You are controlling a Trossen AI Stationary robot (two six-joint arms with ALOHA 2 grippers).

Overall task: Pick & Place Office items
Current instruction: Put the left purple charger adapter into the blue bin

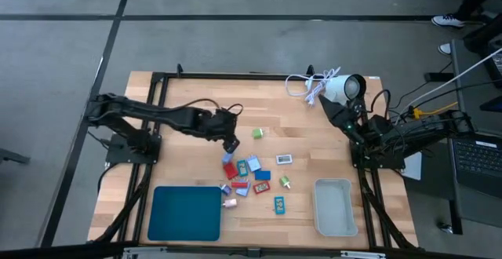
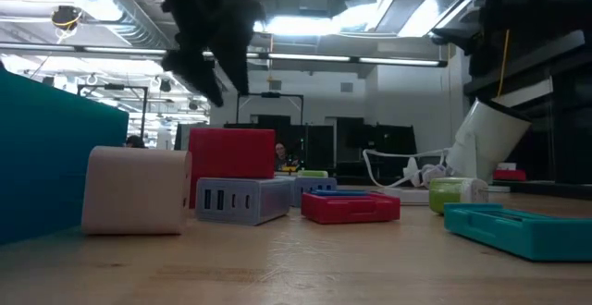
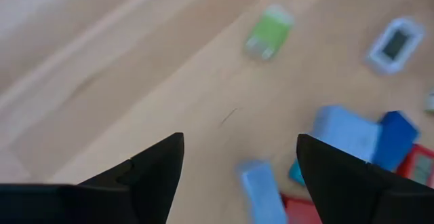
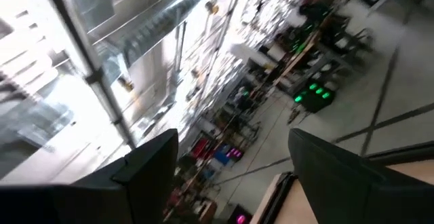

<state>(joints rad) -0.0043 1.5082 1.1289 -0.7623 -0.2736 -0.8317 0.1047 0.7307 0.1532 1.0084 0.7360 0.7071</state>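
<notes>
The office items lie in a loose cluster on the wooden table: small red, blue, teal and white pieces. A green piece and a white one lie apart from the cluster. In the low view a teal piece and a pink block stand nearest. My left gripper hovers open just above the cluster's far left side; its wrist view shows the green piece and light blue pieces ahead of the left gripper. My right gripper waits open at the right, raised.
A teal tray lies at the near edge, left of the cluster, and a pale bin at its right. A white lamp with its cord lies at the far right corner, close to my right arm.
</notes>
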